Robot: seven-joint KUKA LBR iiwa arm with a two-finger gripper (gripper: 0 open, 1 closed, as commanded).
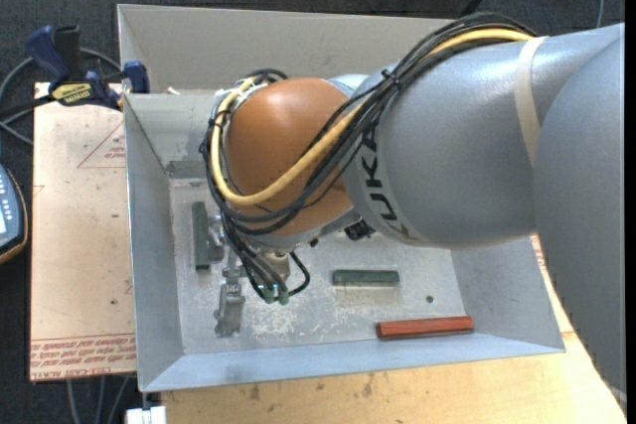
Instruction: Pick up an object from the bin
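Gripper (233,301) low over the left part of the bin (149,213) floor.
We see the gripper under the arm's orange cover (283,149); we cannot tell whether it is wide, narrow or holding anything. The nearest thing is a dark grey bar (203,235), lying lengthwise just beside it on the left. A grey-green bar (365,279) and a red bar (424,327) lie apart on its right.
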